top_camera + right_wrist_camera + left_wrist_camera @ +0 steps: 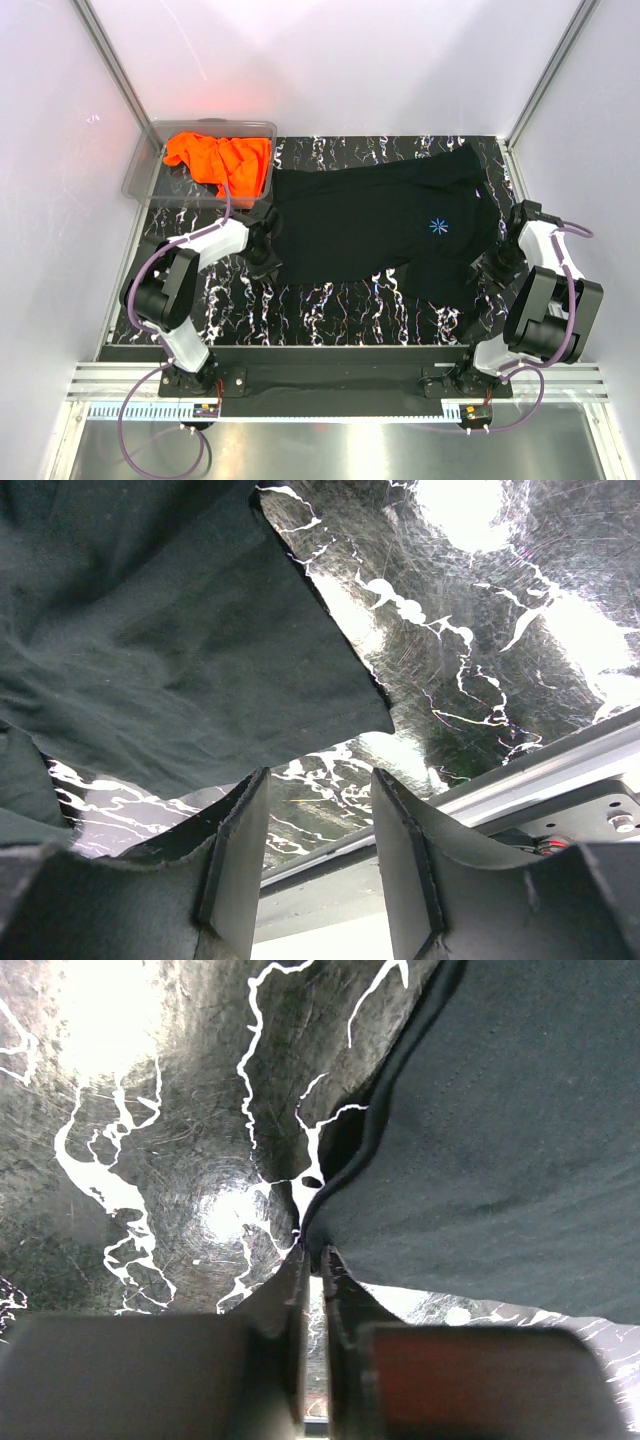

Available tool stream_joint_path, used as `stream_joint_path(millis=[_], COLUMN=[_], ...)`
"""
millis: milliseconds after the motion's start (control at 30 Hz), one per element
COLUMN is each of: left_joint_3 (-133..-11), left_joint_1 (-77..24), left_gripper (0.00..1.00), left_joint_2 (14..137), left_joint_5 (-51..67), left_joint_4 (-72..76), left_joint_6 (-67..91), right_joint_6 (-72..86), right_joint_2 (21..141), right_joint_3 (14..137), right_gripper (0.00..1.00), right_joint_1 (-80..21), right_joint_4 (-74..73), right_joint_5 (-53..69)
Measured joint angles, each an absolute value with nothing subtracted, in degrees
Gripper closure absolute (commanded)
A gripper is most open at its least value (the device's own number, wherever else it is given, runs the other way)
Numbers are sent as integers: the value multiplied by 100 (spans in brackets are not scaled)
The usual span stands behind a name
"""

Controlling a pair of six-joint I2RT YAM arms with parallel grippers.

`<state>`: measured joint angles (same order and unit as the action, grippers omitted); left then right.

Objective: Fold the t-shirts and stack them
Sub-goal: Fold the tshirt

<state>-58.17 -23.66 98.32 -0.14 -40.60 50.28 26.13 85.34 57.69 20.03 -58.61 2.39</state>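
The black t-shirt (380, 225) lies spread out on the marbled black table, its light-blue starburst logo (438, 226) facing up. The orange t-shirt (215, 156) lies crumpled in the clear bin. My left gripper (265, 250) is at the black shirt's left edge. In the left wrist view its fingers (313, 1250) are closed to a thin slit on the hem of the black shirt (500, 1140). My right gripper (490, 265) is at the shirt's right side. In the right wrist view it (320, 775) is open and empty, just below a loose edge of the black shirt (150, 630).
The clear plastic bin (148, 172) stands at the back left corner of the table. White walls enclose the left, back and right sides. A metal rail (340, 385) runs along the near edge and also shows in the right wrist view (560, 765).
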Motion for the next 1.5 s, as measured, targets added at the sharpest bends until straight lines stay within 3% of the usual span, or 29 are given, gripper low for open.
stream_joint_path(millis=[233, 333, 400, 500, 733, 1000, 1200, 1333, 1400, 1500], left_joint_3=[-5843, -5850, -5909, -6095, -6298, -6302, -6302, -6302, -6302, -6302], left_joint_1=[-2401, -2412, -2412, -2405, -2405, -2408, -2408, -2408, -2408, -2408], left_gripper=[100, 100, 100, 100, 100, 100, 100, 100, 100, 100], left_joint_2=[9789, 9721, 9668, 9588, 9295, 9240, 9216, 9144, 9087, 9074], left_joint_5=[-121, -491, -652, -766, -779, -777, -773, -773, -766, -740], left_joint_4=[-4021, -3813, -3754, -3638, -3374, -3334, -3339, -3339, -3332, -3332], left_joint_6=[4766, 4506, 4320, 4058, 3660, 3452, 3428, 3428, 3428, 3428], right_joint_6=[2617, 2620, 2637, 2749, 3074, 3479, 3632, 3629, 3614, 3555], right_joint_2=[8580, 8779, 8997, 9271, 9679, 10409, 11465, 11789, 11620, 11056], right_joint_3=[5769, 5769, 5774, 5774, 5835, 6337, 7852, 8547, 8479, 7985], right_gripper=[48, 56, 72, 82, 94, 93, 91, 82, 71, 63], right_joint_1=[2003, 2003, 2003, 1977, 1555, 703, 239, 200, 224, 338], right_joint_4=[-5859, -5835, -5782, -5559, -5081, -4600, -4672, -4724, -4856, -4984], right_joint_5=[266, 263, 285, 443, 701, 742, 810, 563, 445, 346])
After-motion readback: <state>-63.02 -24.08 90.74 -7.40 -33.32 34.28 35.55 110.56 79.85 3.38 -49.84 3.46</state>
